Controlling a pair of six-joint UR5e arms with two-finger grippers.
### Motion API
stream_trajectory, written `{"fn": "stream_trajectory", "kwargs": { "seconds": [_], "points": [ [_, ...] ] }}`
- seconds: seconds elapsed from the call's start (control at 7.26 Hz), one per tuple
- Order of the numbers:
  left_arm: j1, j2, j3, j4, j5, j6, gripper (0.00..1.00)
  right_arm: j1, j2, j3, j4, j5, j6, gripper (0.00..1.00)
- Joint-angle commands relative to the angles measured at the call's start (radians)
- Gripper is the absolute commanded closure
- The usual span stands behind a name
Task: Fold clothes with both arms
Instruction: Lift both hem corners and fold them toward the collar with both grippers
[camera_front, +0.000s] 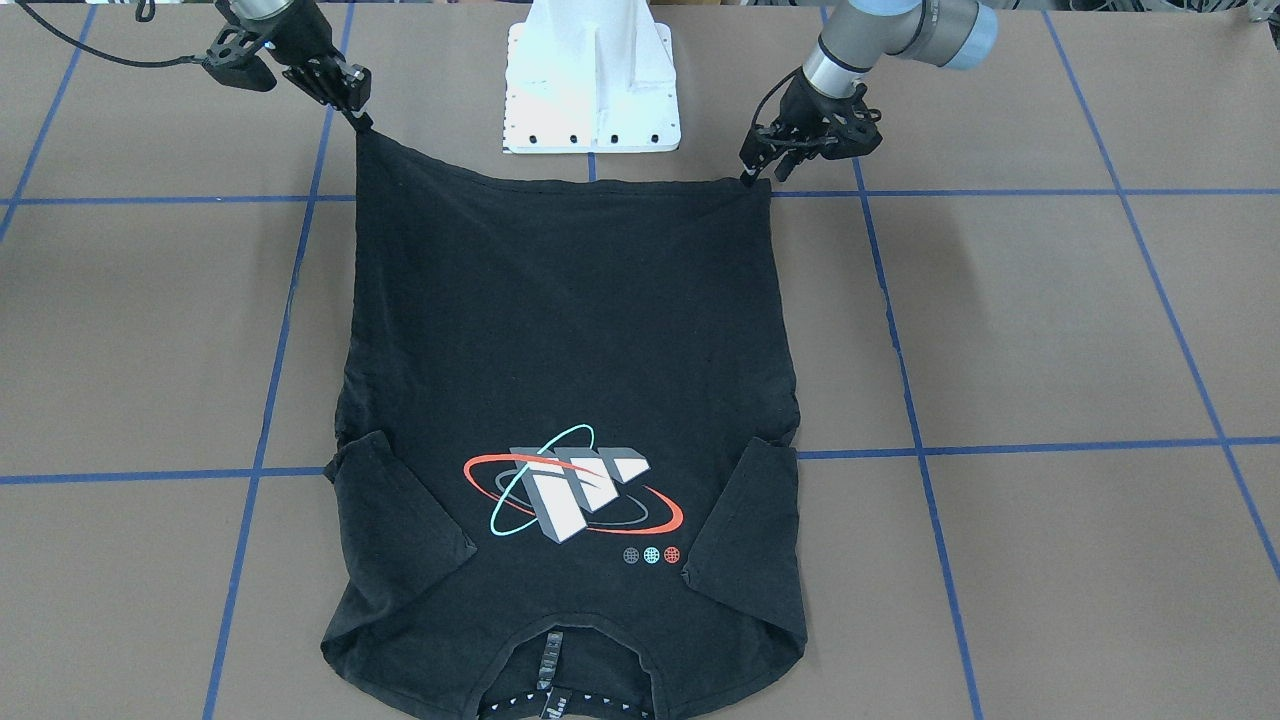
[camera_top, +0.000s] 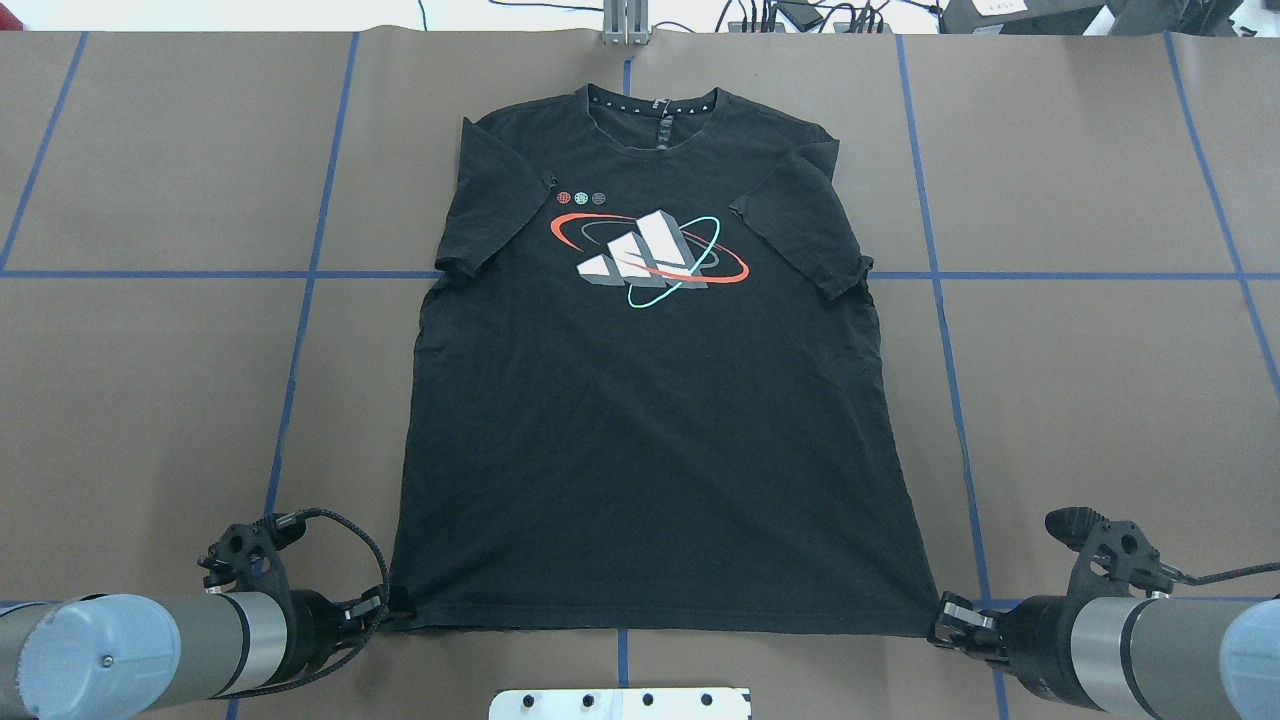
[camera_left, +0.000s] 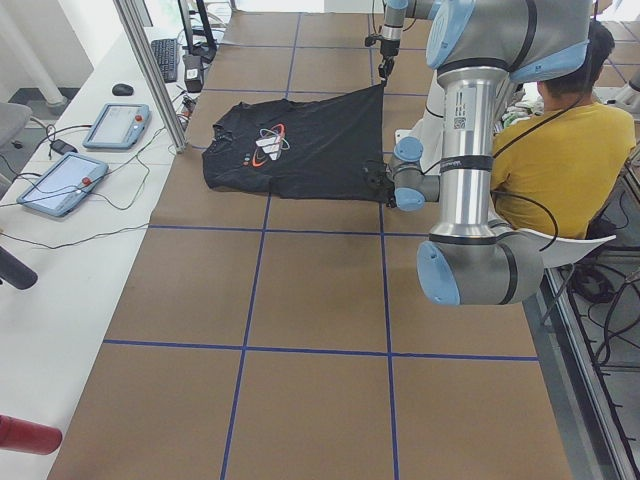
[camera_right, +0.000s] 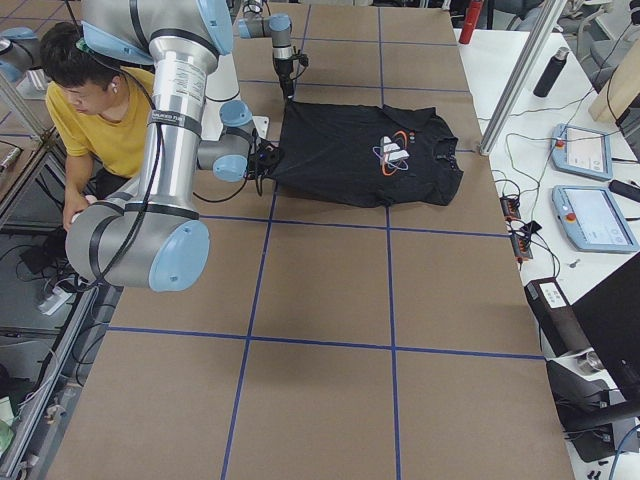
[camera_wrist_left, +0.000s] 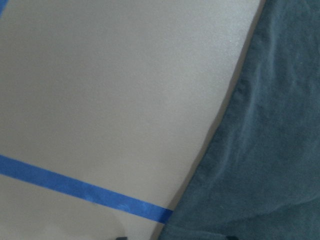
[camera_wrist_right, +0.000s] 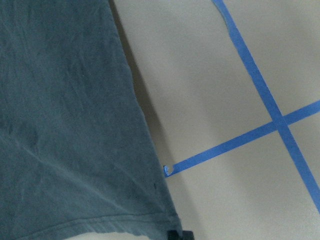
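Observation:
The black T-shirt (camera_top: 650, 400) lies flat on the brown table, logo (camera_top: 648, 255) up and collar (camera_top: 650, 110) at the far side. My left gripper (camera_top: 387, 603) is closing on the near left hem corner. My right gripper (camera_top: 938, 620) is shut on the near right hem corner. In the front-facing view the right gripper (camera_front: 358, 118) pulls its corner up into a point, and the left gripper (camera_front: 752, 177) is still open at its corner low by the table. Both wrist views show only shirt fabric (camera_wrist_left: 270, 150) (camera_wrist_right: 65, 125) and table.
The white pedestal base (camera_front: 592, 80) stands just behind the hem between the arms. A person in a yellow shirt (camera_left: 560, 140) sits behind the robot. Control tablets (camera_left: 115, 125) and an aluminium post (camera_left: 150, 70) are past the collar side. Blue tape lines (camera_top: 300, 300) grid the table.

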Motion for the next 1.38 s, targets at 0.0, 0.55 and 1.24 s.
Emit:
{"fn": "stream_trajectory", "kwargs": {
  "seconds": [0.0, 0.55, 1.24],
  "points": [
    [0.001, -0.003, 0.002, 0.000, 0.000, -0.001, 0.41, 0.000, 0.001, 0.000, 0.000, 0.000, 0.000, 1.00],
    [-0.005, -0.002, -0.025, 0.000, 0.000, -0.001, 1.00, 0.000, 0.002, 0.000, 0.000, 0.002, 0.000, 1.00],
    [-0.016, 0.092, -0.387, 0.182, -0.076, -0.001, 1.00, 0.005, -0.154, 0.212, 0.000, 0.121, 0.002, 1.00]
  ]
}}
